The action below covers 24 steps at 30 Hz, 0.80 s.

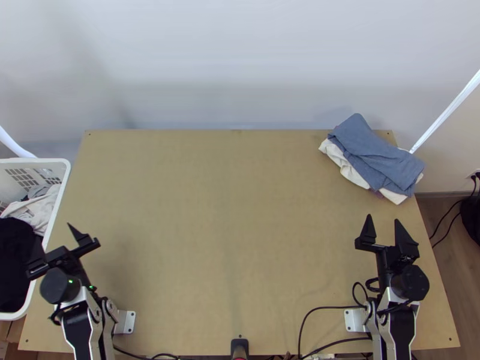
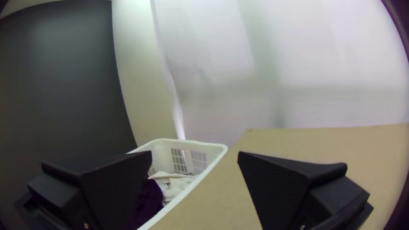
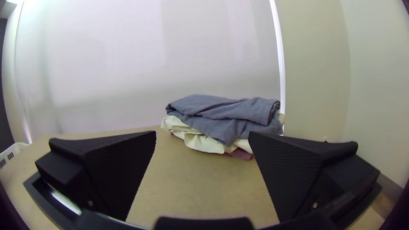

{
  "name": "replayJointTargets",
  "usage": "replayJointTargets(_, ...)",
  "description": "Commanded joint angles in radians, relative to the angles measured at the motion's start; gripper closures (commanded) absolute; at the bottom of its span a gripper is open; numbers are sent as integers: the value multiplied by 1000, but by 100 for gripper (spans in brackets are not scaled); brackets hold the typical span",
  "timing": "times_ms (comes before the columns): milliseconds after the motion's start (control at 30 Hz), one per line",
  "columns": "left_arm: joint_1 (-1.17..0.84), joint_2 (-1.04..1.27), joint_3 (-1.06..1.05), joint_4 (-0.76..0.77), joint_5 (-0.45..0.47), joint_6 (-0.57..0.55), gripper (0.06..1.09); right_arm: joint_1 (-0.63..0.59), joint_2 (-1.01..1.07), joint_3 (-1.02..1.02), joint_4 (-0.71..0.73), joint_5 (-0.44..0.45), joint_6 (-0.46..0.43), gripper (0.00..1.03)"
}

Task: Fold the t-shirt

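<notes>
Both grippers, the left (image 1: 54, 235) and the right (image 1: 383, 219), stand at the near corners, each with its 2 black fingers wide apart and gripping nothing. 1 finger of the left blends into dark cloth (image 1: 15, 252) bunched in the white basket (image 1: 36, 160), which the top view cuts off. Bare light wood spans the table (image 1: 228, 228). On its far right corner, a blue-grey cloth (image 1: 378, 153), folded, tops a stack over cream cloth (image 1: 345, 165) and a mauve bit (image 3: 241, 154), mostly hidden; whether it is the t-shirt, I cannot tell. Behind stands a pale backdrop (image 1: 240, 66).
</notes>
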Motion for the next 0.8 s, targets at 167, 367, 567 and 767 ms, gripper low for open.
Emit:
replayJointTargets(167, 107, 336, 553, -274, 97, -177, 10, 6, -6, -6, -14, 8, 14, 5)
replayJointTargets(367, 268, 640, 872, -475, 231, -203, 10, 6, -6, -6, -14, 8, 12, 5)
replayJointTargets(567, 529, 959, 1085, -664, 406, -110, 10, 6, -6, -6, -14, 8, 12, 4)
replayJointTargets(767, 699, 1244, 1180, -739, 412, 67, 10, 6, -6, -6, -14, 8, 14, 4)
